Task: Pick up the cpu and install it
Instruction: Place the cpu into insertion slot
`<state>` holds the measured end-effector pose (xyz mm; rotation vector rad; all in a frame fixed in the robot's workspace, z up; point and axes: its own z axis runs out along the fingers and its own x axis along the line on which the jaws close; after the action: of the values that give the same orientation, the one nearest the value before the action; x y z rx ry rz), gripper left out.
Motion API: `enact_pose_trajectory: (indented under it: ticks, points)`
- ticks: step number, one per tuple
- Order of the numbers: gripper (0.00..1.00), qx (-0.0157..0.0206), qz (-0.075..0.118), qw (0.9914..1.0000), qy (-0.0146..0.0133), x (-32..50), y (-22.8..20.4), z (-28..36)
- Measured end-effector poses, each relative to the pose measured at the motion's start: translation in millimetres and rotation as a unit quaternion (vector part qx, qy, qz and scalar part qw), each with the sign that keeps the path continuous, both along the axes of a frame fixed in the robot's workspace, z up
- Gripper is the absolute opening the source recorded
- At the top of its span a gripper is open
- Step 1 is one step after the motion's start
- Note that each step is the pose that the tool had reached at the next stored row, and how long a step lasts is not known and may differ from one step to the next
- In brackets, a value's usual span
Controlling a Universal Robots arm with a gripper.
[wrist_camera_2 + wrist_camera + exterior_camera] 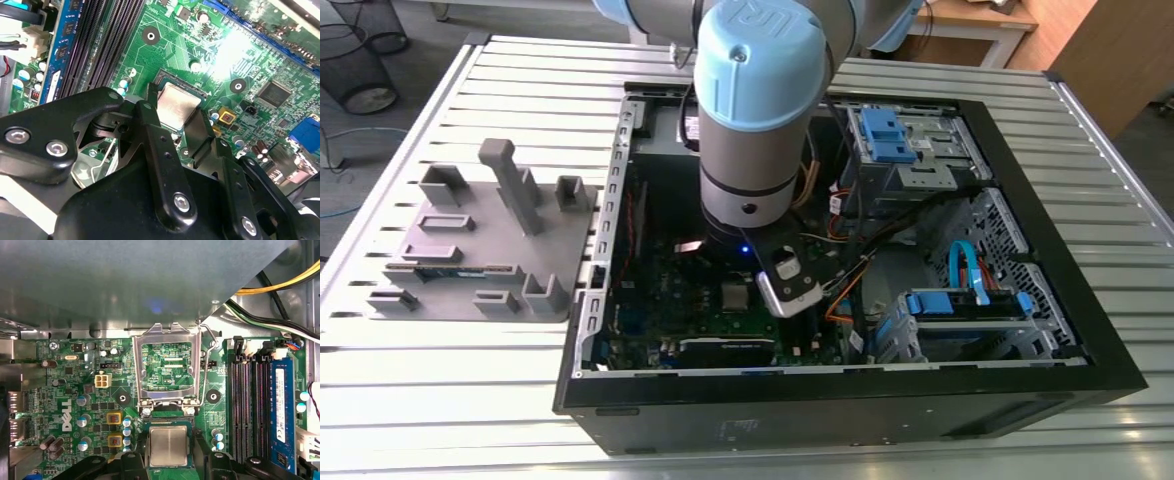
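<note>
exterior view: the arm (754, 120) reaches down into the open computer case (1014, 395), with the grey tray (467, 215) on the exterior view's left. second wrist view: the gripper's open fingers straddle the cpu (178, 102) at the socket (176, 76). first wrist view: the lid frame (167, 331) stands flipped open.

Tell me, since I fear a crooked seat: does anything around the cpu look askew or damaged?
Nothing stands out. In the first wrist view the cpu lies square to its socket, edges parallel, and the socket's metal frame is hinged open beyond it. No bent or broken parts show on the motherboard.
</note>
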<state>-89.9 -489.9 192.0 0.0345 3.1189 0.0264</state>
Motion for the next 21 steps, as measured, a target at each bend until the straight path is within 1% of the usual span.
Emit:
enact_pose_trajectory:
  ticks: [3, 9, 14, 21]
  points:
    - [0.49, -0.0001, 0.0, 1.0, 0.0, 1.7, 0.0, 0.0]
    - [0.49, 0.0001, 0.0, 1.0, 0.0, 1.9, 0.0, 0.2]
    - [0.49, 0.0012, 0.0, 1.0, 0.0, 1.9, 0.0, 5.8]
    - [0.49, 0.0017, 0.0, 1.0, 0.0, 1.9, 0.0, 6.5]
